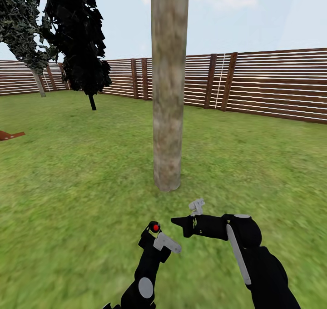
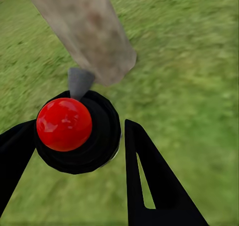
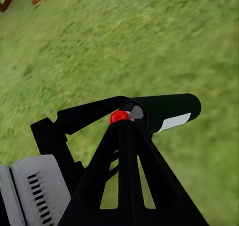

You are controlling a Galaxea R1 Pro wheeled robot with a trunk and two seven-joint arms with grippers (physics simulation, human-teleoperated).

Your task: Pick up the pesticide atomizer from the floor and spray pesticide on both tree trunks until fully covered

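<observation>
Left fingers [image 2: 74, 151] grip pesticide atomizer [image 2: 79, 131] facing tree trunk [image 1: 169, 86]; right fingers' [image 1: 181, 221] state unclear.

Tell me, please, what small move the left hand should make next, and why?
Probably move the left hand a little to the right, bringing the red cap toward the right fingertips. It holds the atomizer, red cap showing, with the nozzle pointing at the base of the trunk just ahead. No white specks show on the bark yet, so the trunk looks untreated.

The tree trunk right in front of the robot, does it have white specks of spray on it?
No, in the head view the tree trunk shows just mottled grey-brown bark from the grass up, with no white specks on it.
</observation>
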